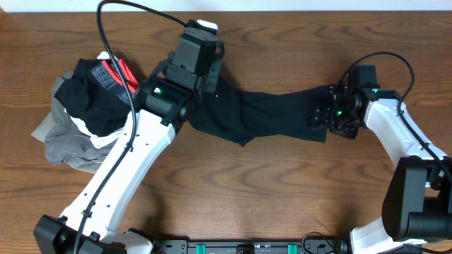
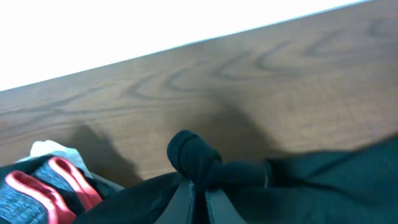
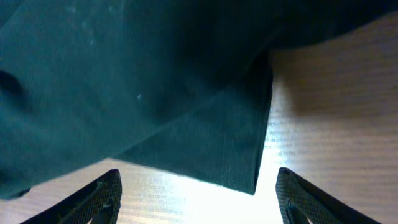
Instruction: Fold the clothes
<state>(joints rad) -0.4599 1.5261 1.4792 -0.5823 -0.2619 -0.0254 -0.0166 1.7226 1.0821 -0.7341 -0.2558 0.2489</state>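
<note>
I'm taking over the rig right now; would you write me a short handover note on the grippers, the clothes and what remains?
Left gripper: shut on a bunched end of the black garment.
Right gripper: open, fingers either side of its other end, not gripping.
The garment lies crumpled across the wooden table between them; the pile of other clothes sits at the table's left end.
Done: nothing folded yet.
Left: spread the garment flat, fold it, then the pile.

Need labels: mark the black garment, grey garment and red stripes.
black garment [image 1: 275, 113], overhead view, stretched middle.
grey garment [image 1: 67, 149], overhead view, crumpled lower part.
red stripes [image 2: 73, 180], left wrist view, one stripe.
</note>
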